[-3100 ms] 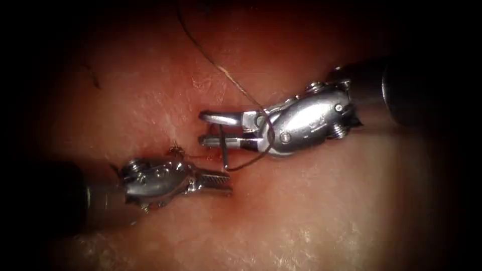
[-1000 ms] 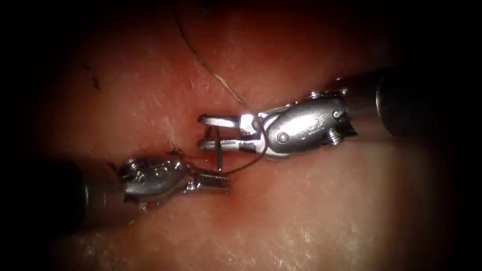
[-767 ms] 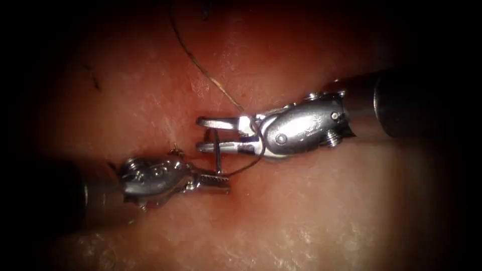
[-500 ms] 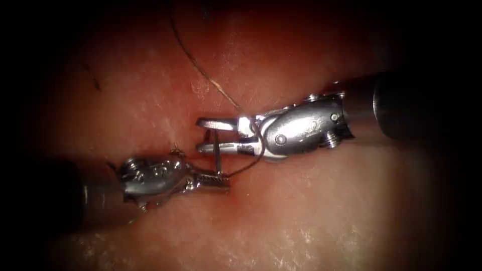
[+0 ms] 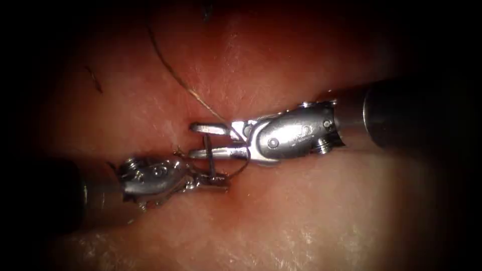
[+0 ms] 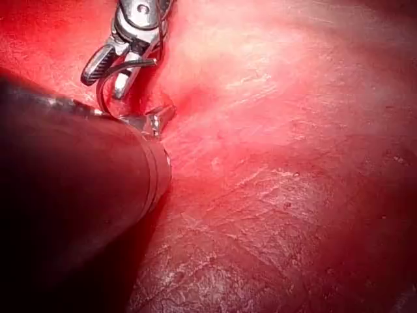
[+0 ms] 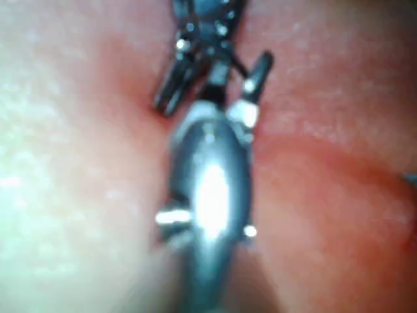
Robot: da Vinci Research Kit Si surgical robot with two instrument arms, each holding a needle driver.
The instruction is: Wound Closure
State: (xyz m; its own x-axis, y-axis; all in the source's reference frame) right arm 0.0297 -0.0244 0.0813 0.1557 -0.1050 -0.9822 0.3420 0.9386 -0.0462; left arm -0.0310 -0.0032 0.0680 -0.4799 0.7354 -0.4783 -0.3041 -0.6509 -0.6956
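The right tool comes in from the right with its jaws spread, one above the other, and nothing pinched between them. The needle stands nearly upright across that gap, and its lower end is free in front of the left tool, whose jaws are pressed together low on the tissue. I cannot tell whether the needle's tip is in the tissue. The thread runs from the dark upper left down to the right tool's wrist, then loops under it toward the needle's lower end. The left wrist view shows the needle curving between both tools.
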